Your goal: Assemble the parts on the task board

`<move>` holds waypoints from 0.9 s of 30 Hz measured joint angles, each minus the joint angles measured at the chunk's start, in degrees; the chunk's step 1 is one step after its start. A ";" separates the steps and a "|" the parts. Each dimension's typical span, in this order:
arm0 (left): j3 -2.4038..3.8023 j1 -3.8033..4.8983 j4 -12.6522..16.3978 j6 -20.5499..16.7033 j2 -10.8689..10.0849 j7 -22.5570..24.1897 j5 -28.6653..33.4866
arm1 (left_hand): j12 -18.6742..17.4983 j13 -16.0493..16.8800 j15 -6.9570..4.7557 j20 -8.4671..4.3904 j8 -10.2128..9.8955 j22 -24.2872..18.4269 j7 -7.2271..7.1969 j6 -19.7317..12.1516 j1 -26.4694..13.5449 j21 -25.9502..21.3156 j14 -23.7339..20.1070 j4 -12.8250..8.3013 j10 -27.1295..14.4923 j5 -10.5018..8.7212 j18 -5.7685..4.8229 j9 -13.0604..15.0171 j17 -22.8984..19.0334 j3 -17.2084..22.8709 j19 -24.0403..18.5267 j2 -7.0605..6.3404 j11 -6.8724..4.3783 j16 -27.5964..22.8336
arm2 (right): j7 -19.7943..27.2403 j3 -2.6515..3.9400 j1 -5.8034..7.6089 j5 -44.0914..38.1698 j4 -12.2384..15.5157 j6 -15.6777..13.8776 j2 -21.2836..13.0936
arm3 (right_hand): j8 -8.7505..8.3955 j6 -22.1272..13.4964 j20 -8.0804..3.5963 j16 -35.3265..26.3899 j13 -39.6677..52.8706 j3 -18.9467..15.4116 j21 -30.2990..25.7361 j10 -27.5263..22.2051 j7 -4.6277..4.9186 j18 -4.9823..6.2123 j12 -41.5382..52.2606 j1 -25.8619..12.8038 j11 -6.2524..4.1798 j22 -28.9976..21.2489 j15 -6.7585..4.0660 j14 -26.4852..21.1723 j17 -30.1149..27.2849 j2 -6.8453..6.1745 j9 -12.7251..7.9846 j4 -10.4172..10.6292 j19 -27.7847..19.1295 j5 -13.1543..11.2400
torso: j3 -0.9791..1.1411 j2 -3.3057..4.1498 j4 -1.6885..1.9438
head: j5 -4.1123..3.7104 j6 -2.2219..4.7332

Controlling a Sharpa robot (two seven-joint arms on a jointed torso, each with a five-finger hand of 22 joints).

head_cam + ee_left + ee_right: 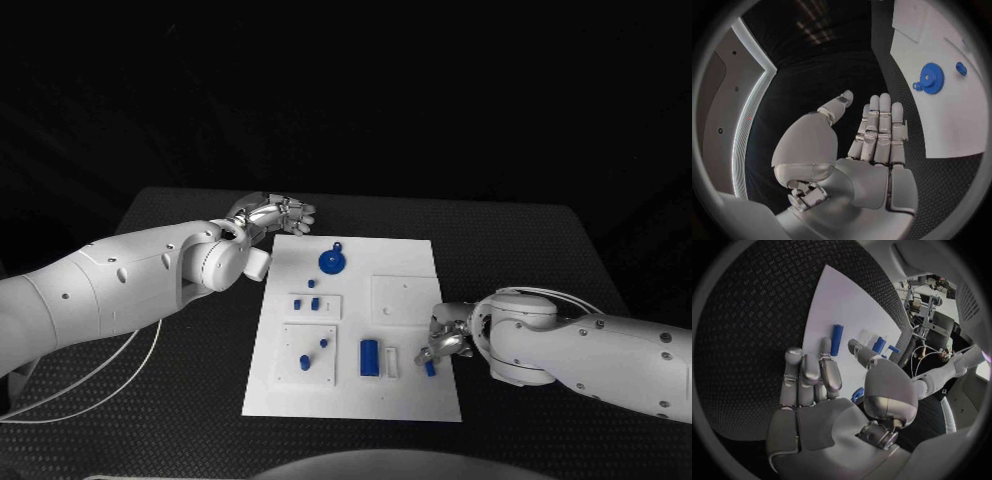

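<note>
The white task board (411, 395) lies in the middle of the black table. On it are a blue gear (332, 262), several small blue parts (306, 302) and a blue cylinder (369, 358). My right hand (444, 340) hovers over the board's right edge with its fingers partly curled and holds nothing. A short blue peg (430, 368) lies just past its fingertips, also seen as the peg (837, 339) beyond the right hand (829, 390). My left hand (274, 215) is flat and empty off the board's far left corner. The left hand (873, 135) is beside the gear (928, 76).
Raised white square blocks (404, 295) sit on the board. A thin white cable (101, 375) trails over the table's left side under my left arm. A sliver of blue (857, 394) shows behind my right thumb; I cannot tell what it is.
</note>
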 measured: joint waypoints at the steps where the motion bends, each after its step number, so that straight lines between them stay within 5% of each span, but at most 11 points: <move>1: 0.00 0.00 0.01 0.02 0.00 0.00 0.00 | 0.00 0.00 0.00 0.00 0.00 0.00 0.00 0.00 0.00 0.00 0.00 0.00 0.00 0.00 0.00 0.00 0.00 0.00 0.00 0.00 0.00 0.00 | 0.00 0.00 -0.07 -0.43 -0.02 0.00 0.09 | 0.03 0.04 0.00 0.00 0.00 0.24 0.00 0.13 0.04 0.00 0.00 0.48 -0.06 0.00 0.01 0.00 0.00 0.33 0.07 -0.24 0.00 0.00 | -0.01 0.00 0.01 | -0.01 -0.03; 7: 0.00 0.00 0.04 0.12 -0.02 -0.02 0.00 | 0.00 0.00 0.00 0.00 0.00 -0.01 0.00 0.00 0.00 0.00 0.00 0.00 0.00 0.00 0.00 0.00 0.00 0.00 0.00 0.00 0.00 0.00 | 0.02 -0.17 -0.46 -3.80 -0.04 -0.13 0.69 | 2.04 0.16 0.00 0.00 0.00 0.41 0.23 0.16 0.25 0.00 0.00 3.01 -0.25 0.00 0.02 -0.01 0.00 1.84 0.44 -2.16 -0.01 0.00 | -0.02 -0.03 0.01 | 0.02 -0.13; 11: 0.00 0.00 0.06 0.17 -0.02 -0.04 0.00 | 0.00 0.00 0.00 0.00 0.00 -0.01 0.00 0.00 0.00 0.00 0.00 0.00 0.00 0.00 0.00 0.00 0.06 0.00 0.00 0.00 0.00 0.00 | -0.25 -0.25 -0.86 -7.01 -0.10 -0.31 1.30 | 8.14 0.18 -0.19 0.00 -0.01 -0.08 0.44 0.22 0.30 -0.04 0.00 5.60 -0.31 -0.03 0.08 -0.06 -0.09 3.62 -1.25 -5.19 -0.26 0.00 | -0.02 -0.03 -0.01 | 0.07 -0.12; 18: 0.00 0.00 0.09 0.24 -0.07 -0.08 0.00 | 0.00 0.00 0.00 0.00 0.00 0.01 0.00 0.00 -0.22 0.00 0.00 0.00 0.00 0.00 0.00 0.00 0.05 0.00 0.00 0.22 0.00 0.00 | -0.29 0.03 -1.40 -12.60 0.34 -0.82 2.12 | 8.13 -0.03 -0.10 0.00 -0.01 0.46 0.44 -0.30 0.47 -0.41 -0.23 7.96 -0.15 -0.18 0.22 -0.20 -0.32 4.35 -0.78 -8.87 -0.74 -0.01 | 0.02 -0.01 -0.03 | 0.10 -0.14; 23: 0.00 0.00 0.09 0.29 -0.08 -0.11 0.00 | 0.00 -0.01 0.00 0.00 0.00 0.04 0.00 0.00 -0.22 0.00 0.00 0.02 0.00 0.00 0.00 0.00 0.11 0.02 0.00 0.22 0.00 0.00 | -0.20 0.03 -1.58 -14.21 0.66 -1.33 2.06 | 8.10 -0.10 -0.01 0.00 -0.01 0.40 0.44 -0.37 0.52 -0.45 -0.23 8.06 -0.08 -0.29 0.23 -0.21 -0.36 4.56 -0.78 -8.93 -0.83 -0.01 | 0.05 -0.01 -0.05 | 0.14 -0.19; 27: 0.00 0.00 0.10 0.32 -0.08 -0.15 0.00 | 0.00 -0.05 0.00 0.00 0.00 0.03 0.00 0.00 -0.22 0.00 0.00 0.12 0.00 0.00 0.00 0.00 0.11 0.12 0.00 0.22 0.00 0.00 | -0.04 0.01 -1.66 -13.21 0.83 -2.15 1.59 | 8.06 0.12 0.22 -0.01 -0.01 1.52 0.44 -0.38 0.28 -0.46 -0.62 7.62 -0.08 -0.55 0.29 -0.27 -0.49 6.00 -0.78 -8.44 -1.02 0.90 | 0.06 0.01 -0.05 | 0.16 -0.19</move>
